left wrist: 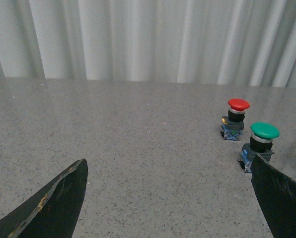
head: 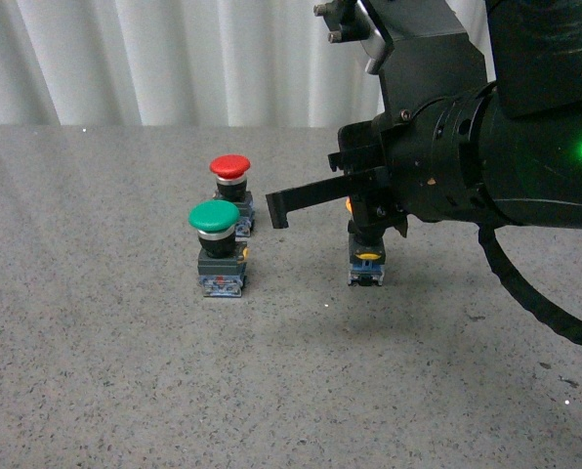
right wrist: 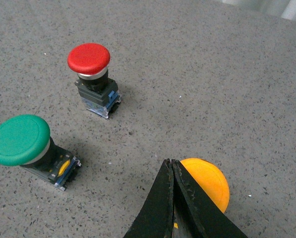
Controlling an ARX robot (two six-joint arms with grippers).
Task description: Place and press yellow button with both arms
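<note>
Black toothed right gripper [right wrist: 174, 171] hangs low over a speckled grey stone tabletop [head: 125, 391], its arm reaching in from the right side of the front view with one long finger [head: 306, 198] jutting leftward. Seen from the right wrist, its two dark fingers meet at the tips, clenched together, and lie directly over the yellow mushroom-capped pushbutton [right wrist: 207, 182]; whether they touch the cap cannot be told. That yellow button stands upright on its black body and bluish base under the gripper, to the right of the other two buttons and well apart from them. Left gripper [left wrist: 170, 198] is spread wide above bare tabletop, holding nothing. Three pushbuttons stand on the table in all: one yellow, one green-capped pushbutton [head: 215, 217] and one red-capped pushbutton [head: 230, 166] just behind the green. A pale pleated curtain [left wrist: 138, 39] closes the background.
</note>
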